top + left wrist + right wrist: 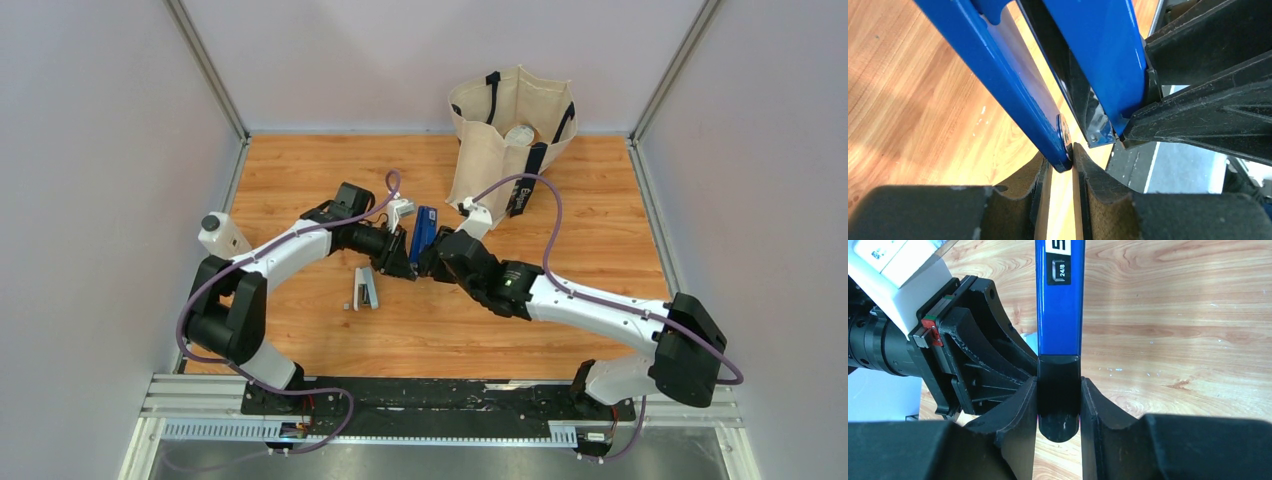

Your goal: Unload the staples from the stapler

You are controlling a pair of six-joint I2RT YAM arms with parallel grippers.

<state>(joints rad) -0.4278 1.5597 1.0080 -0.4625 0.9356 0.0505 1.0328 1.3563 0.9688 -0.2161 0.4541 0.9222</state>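
So the stapler (pixel 424 232) sits mid-bench (pixel 300 180), held between both arms, with plenty of bare wood on the left arm's side of it. The left fingers (pixel 1087 170) pinch the tip of one blue leg, and the right fingers (pixel 1023 407) are clamped on its black end. A canvas bag (pixel 505 130) stands just beyond the stapler, and a grey stapler-like thing (pixel 366 290) lies near it, toward the left arm.

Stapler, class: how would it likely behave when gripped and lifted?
The stapler looks like painted metal: probably stiff and fairly heavy for its size. Its glossy finish may be slippery. Its two blue halves spread apart in the left wrist view, so it likely swings at a hinge.
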